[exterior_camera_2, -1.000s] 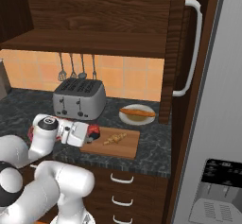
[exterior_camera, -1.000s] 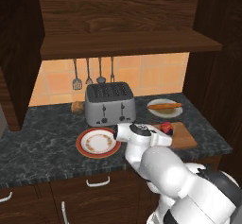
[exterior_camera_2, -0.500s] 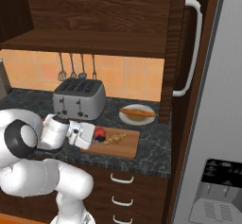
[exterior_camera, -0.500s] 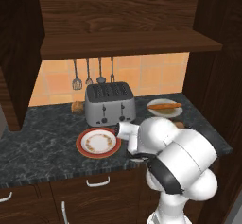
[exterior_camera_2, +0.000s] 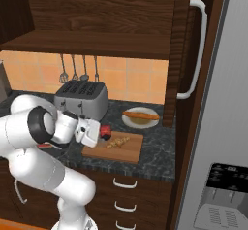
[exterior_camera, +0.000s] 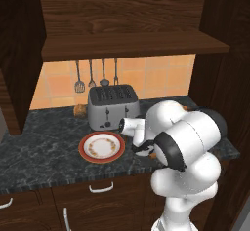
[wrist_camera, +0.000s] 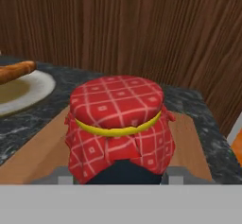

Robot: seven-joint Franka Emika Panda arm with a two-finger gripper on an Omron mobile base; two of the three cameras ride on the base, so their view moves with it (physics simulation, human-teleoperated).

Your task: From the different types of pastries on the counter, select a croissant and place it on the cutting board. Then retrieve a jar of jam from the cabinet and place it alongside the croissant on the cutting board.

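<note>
Although the gripper's [exterior_camera_2: 99,133] fingertips are cut off at the bottom of the hand view, the jar of jam [wrist_camera: 116,126] sits between them, apparently clasped, its dark glass mostly hidden under a red checked cloth. It is over the near end of the cutting board [exterior_camera_2: 131,151]. Beyond lie the croissant [exterior_camera_2: 117,141], too small to make out clearly, then a long pastry [exterior_camera_2: 140,114] on a white plate [exterior_camera_2: 140,121].

The toaster [exterior_camera: 113,107] stands on the counter [exterior_camera: 44,142]. A plate [exterior_camera: 102,146] lies just before it. The arm [exterior_camera: 183,137] is right of the plate.
</note>
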